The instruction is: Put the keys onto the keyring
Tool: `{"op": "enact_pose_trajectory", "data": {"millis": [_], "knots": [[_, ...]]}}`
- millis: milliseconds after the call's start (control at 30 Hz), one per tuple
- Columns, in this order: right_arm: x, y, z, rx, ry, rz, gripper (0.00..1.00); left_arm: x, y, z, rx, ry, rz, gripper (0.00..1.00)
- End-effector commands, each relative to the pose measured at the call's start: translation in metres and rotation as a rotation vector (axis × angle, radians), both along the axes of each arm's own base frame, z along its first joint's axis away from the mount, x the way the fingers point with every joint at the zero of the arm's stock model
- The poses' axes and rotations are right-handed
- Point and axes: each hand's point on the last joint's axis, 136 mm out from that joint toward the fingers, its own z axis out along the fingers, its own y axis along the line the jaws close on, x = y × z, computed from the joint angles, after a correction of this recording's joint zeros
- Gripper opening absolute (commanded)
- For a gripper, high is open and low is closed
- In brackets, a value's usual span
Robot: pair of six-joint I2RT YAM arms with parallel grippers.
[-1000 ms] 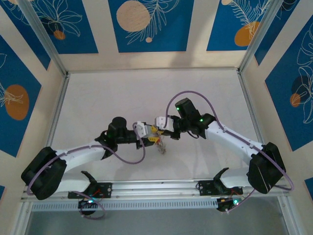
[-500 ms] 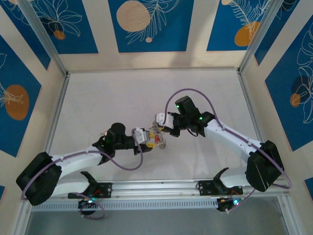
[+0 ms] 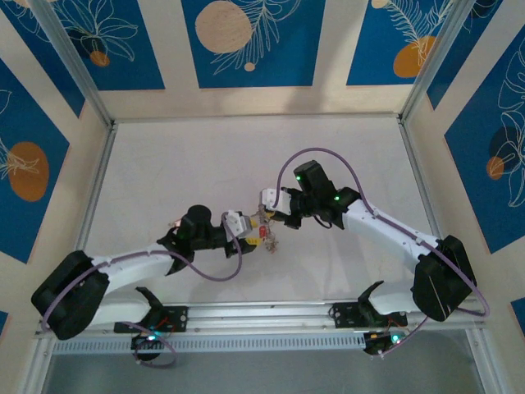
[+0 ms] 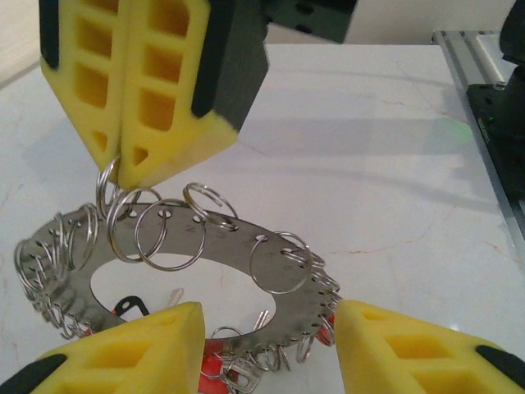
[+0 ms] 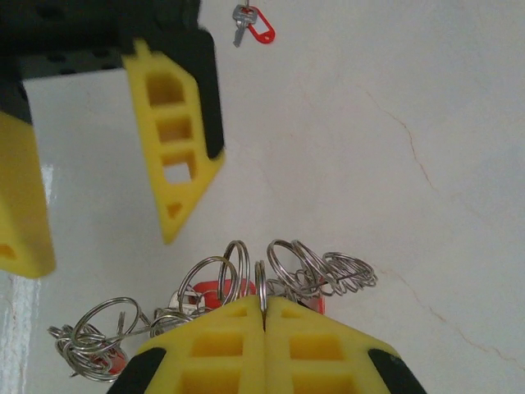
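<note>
Right gripper (image 5: 264,305): clenched, pads pressed together on one small split ring (image 5: 261,277) at the rim of the keyring (image 4: 234,238); the toothed grey plate hangs tilted below that grip, its many wire loops fanned around the edge.

Left gripper (image 4: 267,316): released, fingers partly open to either side of the near rim of the keyring, touching nothing that can be seen.

Keys (image 4: 215,367): several red heads show beneath the plate, apparently already hung from its loops; the exact number cannot be read from this angle.

One loose key (image 5: 253,26) lies on the table (image 4: 394,164), well apart from both grippers; it is not yet threaded.

Status: partly complete; at least one key is left to pick up and hook on.
</note>
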Motion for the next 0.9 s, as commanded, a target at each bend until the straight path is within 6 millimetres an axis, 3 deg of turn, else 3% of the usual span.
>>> {"op": "enact_pose_trajectory", "data": {"millis": [0, 367, 733, 867], "knots": [[-0.001, 0.012, 0.017, 0.057, -0.021, 0.038, 0.00, 0.018, -0.009, 0.021, -0.061, -0.020, 0.032, 0.47], [-0.004, 0.013, 0.014, 0.055, -0.014, 0.047, 0.00, 0.016, -0.016, 0.038, -0.093, -0.080, -0.026, 0.49], [-0.005, 0.012, 0.014, 0.053, -0.019, 0.049, 0.00, 0.038, 0.001, 0.014, -0.077, 0.007, 0.106, 0.49], [-0.007, 0.012, 0.013, 0.055, -0.016, 0.056, 0.00, 0.035, -0.002, 0.019, -0.097, 0.009, 0.077, 0.50]]}}
